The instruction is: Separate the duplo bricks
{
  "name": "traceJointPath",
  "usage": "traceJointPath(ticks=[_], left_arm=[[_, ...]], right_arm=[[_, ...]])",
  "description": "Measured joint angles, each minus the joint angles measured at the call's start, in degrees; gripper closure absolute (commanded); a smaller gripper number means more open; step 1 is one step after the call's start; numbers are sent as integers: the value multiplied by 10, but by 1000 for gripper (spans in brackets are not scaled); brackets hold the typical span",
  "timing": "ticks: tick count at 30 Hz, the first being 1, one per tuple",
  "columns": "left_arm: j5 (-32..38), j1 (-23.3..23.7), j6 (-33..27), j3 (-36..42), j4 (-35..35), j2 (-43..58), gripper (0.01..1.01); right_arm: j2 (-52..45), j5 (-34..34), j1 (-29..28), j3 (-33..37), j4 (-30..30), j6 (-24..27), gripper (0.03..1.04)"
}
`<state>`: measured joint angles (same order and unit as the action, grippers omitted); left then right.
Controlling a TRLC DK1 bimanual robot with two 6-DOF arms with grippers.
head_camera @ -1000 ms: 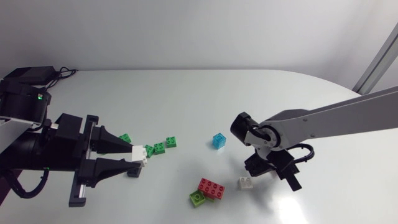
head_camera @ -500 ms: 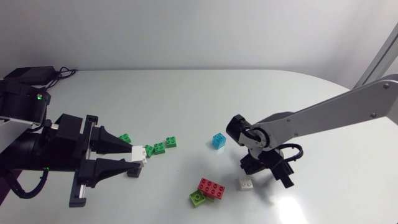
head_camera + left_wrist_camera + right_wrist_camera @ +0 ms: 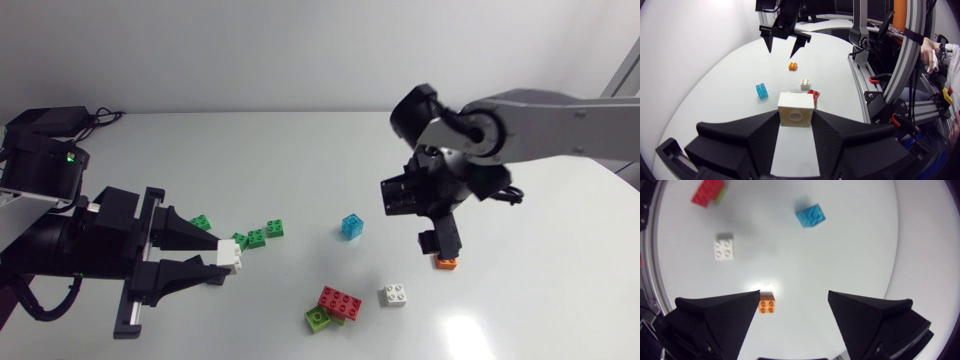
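Lifting away from the table (image 3: 300, 150), the right gripper (image 3: 437, 243) is now hanging higher above it than a second ago. An orange brick (image 3: 446, 263), hidden under the arm before, is now showing on the surface just below the gripper. Its fingers are standing wide apart with nothing between them. In the right wrist view the orange brick is lying on the table under the gripper, close by the tip of one finger and not gripped by either. The loose white brick (image 3: 395, 294) that the gripper was hovering beside is lying where it was, near a red brick (image 3: 339, 301) that is overlapping a lime brick (image 3: 317, 319). A blue brick (image 3: 351, 226) is sitting apart from these, nearer the middle of the table. The left gripper (image 3: 220, 252) is staying in place at the left side. It is clamping a held white brick (image 3: 796, 109) between its two fingertips, which are pressing on it from opposite sides. Several green bricks (image 3: 256, 238) are lying on the table just beside that gripper's tips.
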<state>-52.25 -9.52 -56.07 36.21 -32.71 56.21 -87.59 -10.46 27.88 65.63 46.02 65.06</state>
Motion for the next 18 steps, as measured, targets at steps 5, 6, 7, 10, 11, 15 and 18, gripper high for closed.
traceJointPath(ticks=[5, 6, 7, 10, 11, 15, 18], left_arm=[[2, -40, 31, 0, 40, 13, 702], [2, -47, 37, 0, 49, 20, 702], [2, -54, 48, 0, 56, 28, 700], [2, -70, 61, 1, 62, 45, 697], [2, -74, 63, 2, 62, 51, 697], [2, -86, 78, 9, 77, 63, 697], [2, -89, 101, 16, 106, 64, 693]], right_arm=[[92, 177, 23, -3, 10, -90, 69], [109, 209, 34, -6, 2, -112, 69], [121, 230, 43, -9, -6, -131, 69], [144, 283, 72, -14, -41, -186, 69], [146, 301, 76, -14, -54, -203, 69], [137, 346, 90, -22, -121, -266, 74], [116, 372, 97, -22, -161, -303, 100]])
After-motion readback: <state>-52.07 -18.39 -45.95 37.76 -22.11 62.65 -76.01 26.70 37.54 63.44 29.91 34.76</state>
